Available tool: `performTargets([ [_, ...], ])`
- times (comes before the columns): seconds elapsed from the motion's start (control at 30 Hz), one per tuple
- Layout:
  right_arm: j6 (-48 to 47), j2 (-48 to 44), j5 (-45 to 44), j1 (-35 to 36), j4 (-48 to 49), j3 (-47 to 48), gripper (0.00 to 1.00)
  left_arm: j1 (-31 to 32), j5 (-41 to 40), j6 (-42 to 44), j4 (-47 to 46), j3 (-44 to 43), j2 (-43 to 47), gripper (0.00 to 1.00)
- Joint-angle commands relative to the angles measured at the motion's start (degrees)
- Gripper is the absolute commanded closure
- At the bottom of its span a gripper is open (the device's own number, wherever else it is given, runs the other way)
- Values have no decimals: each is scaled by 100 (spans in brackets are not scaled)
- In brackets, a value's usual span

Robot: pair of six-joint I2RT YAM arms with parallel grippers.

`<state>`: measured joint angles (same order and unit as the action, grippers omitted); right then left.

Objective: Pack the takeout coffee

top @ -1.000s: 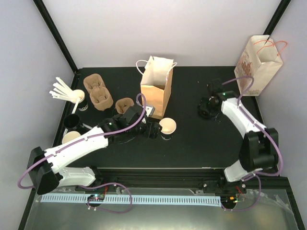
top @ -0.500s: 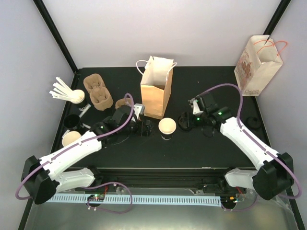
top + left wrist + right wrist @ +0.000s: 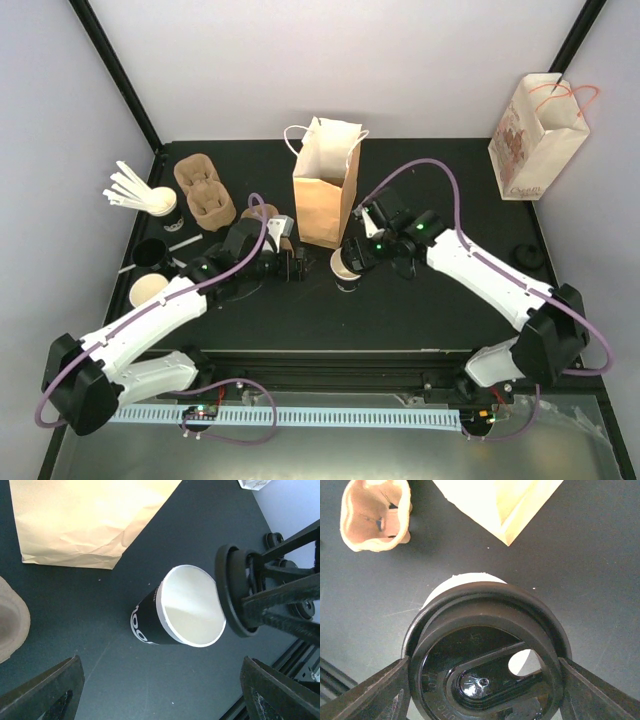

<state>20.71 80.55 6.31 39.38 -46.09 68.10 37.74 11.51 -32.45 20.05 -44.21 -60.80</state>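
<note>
R pincer (image 3: pixel 482 680) is clenched on the black lid (image 3: pixel 485 645), one finger on each side of its rim, per R wrist cam. Lid hangs tilted over the takeout coffee cup (image 3: pixel 190 605) and covers most of the mouth from that cam. Only a sliver of white rim shows at the top left. L wrist cam sees the lid nearly edge-on at the cup's right rim. I can't tell whether it touches the rim or sits a hair above.

Cup stands upright on the tabletop (image 3: pixel 420 310), dark outer wall w/ white print, white inside. It's just in front of the brown bag (image 3: pixel 325 190), near the bag's front right corner, w/ a clear gap between them. Bag is upright, mouth open.

L pincer (image 3: pixel 298 264) is released, jaws wide, nothing between them. It sits low, just left of the cup and facing it.

A single pulp carrier (image 3: pixel 375 512) sits behind the L arm, left of the bag. More carriers (image 3: pixel 205 190) and the white stirrers (image 3: pixel 130 185) are at back left. A printed bag (image 3: pixel 540 135) stands at far back right against the wall.
</note>
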Motion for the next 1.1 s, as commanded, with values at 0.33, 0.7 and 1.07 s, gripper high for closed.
performTargets([
  [0.33, -203, 851, -1158, 643, -419, 657, 21, -351, 599, -253, -551, 28, -446, 12],
  [0.7, -313, 1217, -929, 696, -408, 905, 20, -388, 834, -371, -829, 201, -723, 12],
  [1.07, -366, 1321, -750, 711, -463, 928, 18, -397, 1003, -437, -974, 239, -1046, 18],
])
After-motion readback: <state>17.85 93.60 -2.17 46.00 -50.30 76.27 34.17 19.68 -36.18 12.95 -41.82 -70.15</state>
